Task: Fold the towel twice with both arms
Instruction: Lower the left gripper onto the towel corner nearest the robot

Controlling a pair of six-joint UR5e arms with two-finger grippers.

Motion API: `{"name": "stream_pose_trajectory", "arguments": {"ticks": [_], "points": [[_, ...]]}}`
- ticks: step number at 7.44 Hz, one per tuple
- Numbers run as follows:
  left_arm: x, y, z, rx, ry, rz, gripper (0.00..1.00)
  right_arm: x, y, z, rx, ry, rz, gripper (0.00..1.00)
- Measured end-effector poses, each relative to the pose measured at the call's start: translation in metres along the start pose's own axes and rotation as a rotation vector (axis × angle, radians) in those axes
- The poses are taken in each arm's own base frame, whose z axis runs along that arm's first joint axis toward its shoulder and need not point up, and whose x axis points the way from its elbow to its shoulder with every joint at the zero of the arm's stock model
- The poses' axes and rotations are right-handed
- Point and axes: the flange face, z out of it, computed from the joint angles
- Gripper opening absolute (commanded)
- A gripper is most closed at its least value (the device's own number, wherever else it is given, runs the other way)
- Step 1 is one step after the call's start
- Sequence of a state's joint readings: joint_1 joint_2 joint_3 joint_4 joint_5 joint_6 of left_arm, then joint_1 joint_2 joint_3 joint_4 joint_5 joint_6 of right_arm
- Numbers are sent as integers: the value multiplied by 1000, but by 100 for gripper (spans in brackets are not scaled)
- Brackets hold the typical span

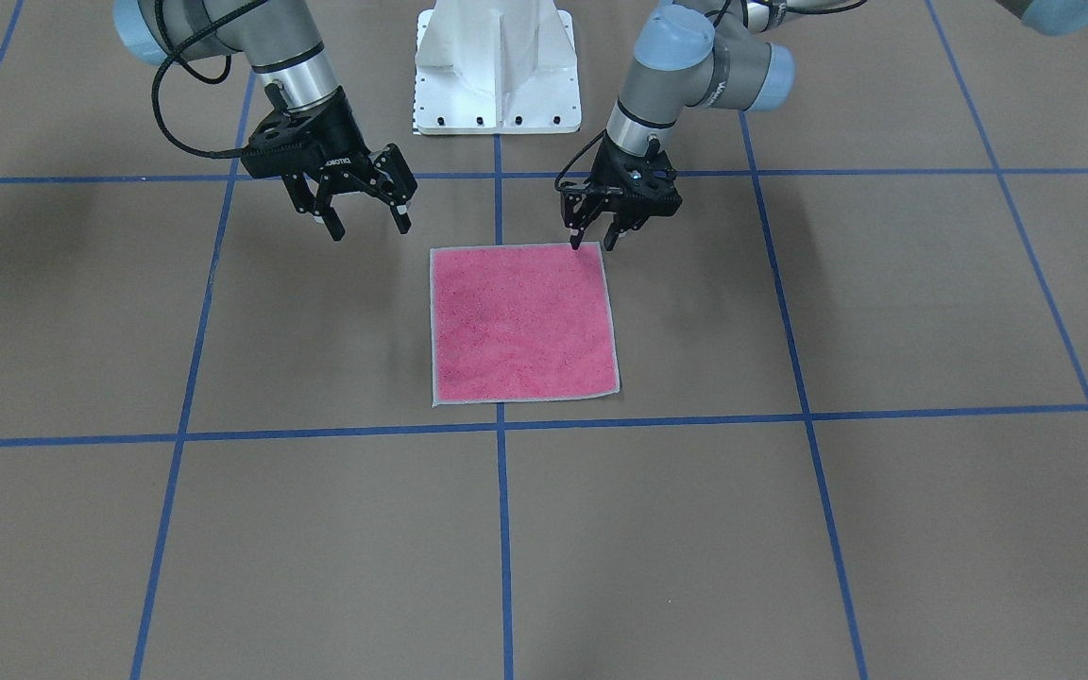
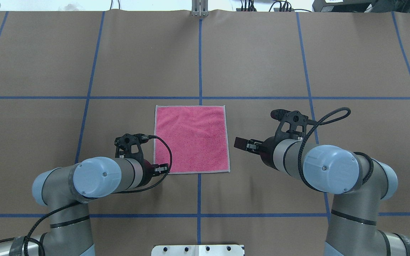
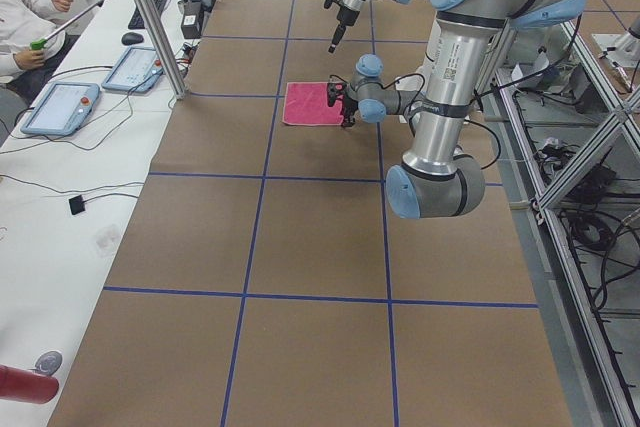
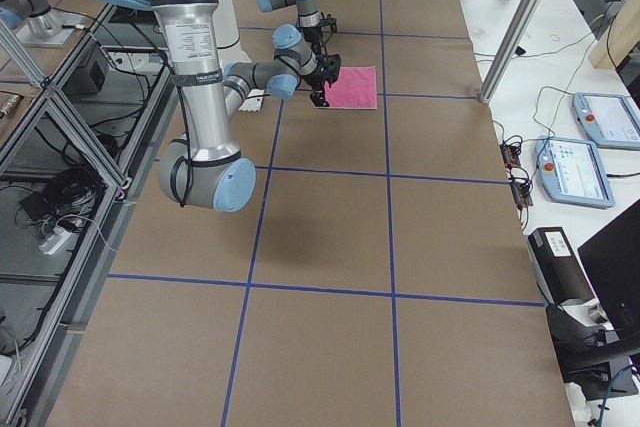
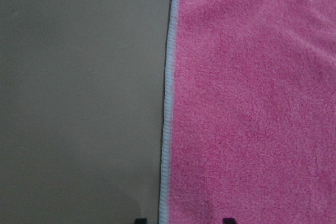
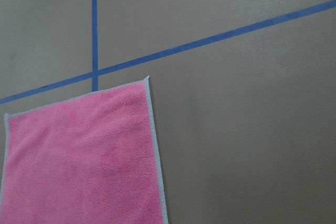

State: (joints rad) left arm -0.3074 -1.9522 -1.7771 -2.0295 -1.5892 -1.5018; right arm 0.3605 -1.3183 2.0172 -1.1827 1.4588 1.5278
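**Robot:** My left gripper [image 1: 593,242] is low at the towel's [image 1: 525,321] near corner on my left side. Its jaws are parted, with one fingertip over the pink cloth and the other just off the light grey edge. It grips nothing, and I cannot tell whether it touches the cloth.

**Listener:** And the other one?

**Robot:** My right gripper [image 1: 369,222] hangs above the table [image 1: 790,529], beside the towel's right side but apart from it. Its jaws are wide and empty.

**Listener:** How does the towel lie?

**Robot:** Flat and square, pink face up, in the middle of the brown table. It lies across a blue tape line [image 1: 503,529] that runs away from me. No corner is lifted and only faint creases show.

**Listener:** So how far along are you?

**Robot:** By my reckoning, at the very start, with neither fold made. My left side looks ready to pinch its corner. My right side would need to drop to the matching corner and close. After that come the first fold in half and then a second, both not yet begun.
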Motion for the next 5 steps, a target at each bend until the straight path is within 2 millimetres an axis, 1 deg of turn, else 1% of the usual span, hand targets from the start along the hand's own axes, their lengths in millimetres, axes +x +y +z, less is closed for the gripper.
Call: {"name": "stream_pose_trajectory", "arguments": {"ticks": [1,2,5], "points": [[4,0,2,0,1,0,55,0,0,0,0,0,0,99],[5,0,4,0,0,0,50,0,0,0,0,0,0,99],[4,-1,4,1,-2,4,50,-2,0,0,0,-3,0,99]]}}
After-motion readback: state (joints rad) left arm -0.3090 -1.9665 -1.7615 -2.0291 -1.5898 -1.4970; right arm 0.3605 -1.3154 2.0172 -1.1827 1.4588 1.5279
